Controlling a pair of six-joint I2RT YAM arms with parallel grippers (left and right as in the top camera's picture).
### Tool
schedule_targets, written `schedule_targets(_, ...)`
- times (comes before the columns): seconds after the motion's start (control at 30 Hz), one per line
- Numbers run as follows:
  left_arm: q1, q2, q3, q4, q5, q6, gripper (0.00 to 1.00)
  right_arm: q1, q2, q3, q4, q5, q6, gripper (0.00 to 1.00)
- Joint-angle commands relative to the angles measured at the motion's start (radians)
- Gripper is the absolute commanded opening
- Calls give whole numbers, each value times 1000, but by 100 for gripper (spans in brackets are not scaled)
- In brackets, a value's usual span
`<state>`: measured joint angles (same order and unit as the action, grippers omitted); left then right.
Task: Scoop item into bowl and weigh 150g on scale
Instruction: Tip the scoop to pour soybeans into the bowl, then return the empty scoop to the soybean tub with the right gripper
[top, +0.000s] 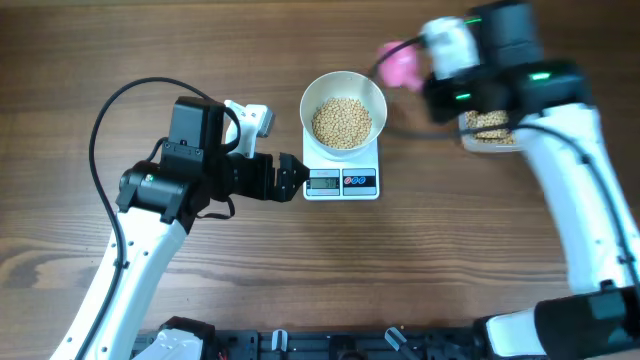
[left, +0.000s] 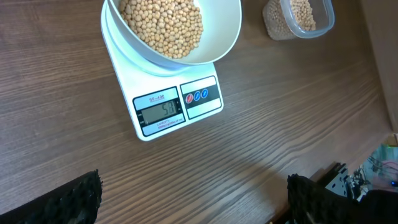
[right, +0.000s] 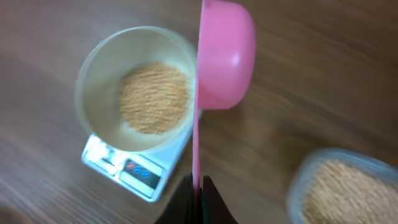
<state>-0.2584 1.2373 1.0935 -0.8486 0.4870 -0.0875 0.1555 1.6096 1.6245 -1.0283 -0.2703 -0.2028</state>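
The white bowl (top: 345, 95) stands on the white scale (top: 341, 181) and holds a heap of tan beans (top: 342, 121); both show in the left wrist view too, bowl (left: 214, 43) over scale (left: 177, 106). My right gripper (right: 198, 182) is shut on the thin handle of a pink scoop (right: 225, 53), which is turned on its side just right of the bowl (right: 99, 87); the scoop (top: 402, 63) shows blurred overhead. My left gripper (top: 297, 178) is open and empty, left of the scale, fingers (left: 74, 199) wide apart.
A clear plastic tub (top: 490, 128) of more beans sits right of the scale, partly under the right arm; it also shows as the tub (right: 345, 190) and the tub (left: 298, 18). A dark rail runs along the table's front edge (top: 330, 345).
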Motion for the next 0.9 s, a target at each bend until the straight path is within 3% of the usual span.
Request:
schedule_targets(0.0,7,-1,20,0,-6,2,100,-252,-35,30,-103,-257,-64,4)
schedule_targets(0.13,7,-1,20,0,-6,2,100,-450,-35,29,-204,-224,-58,4)
schedule_targets(0.2,7,-1,20,0,-6,2,100,-486,-35,-2,-195,-51,-27,4)
schedule_targets(0.4,7,-1,20,0,-6,2,100,-463,-29,-148,-98,183,56,4)
schedule_targets(0.87,7,-1,20,0,-6,2,100,-327,-27,-348,77,312,140,4)
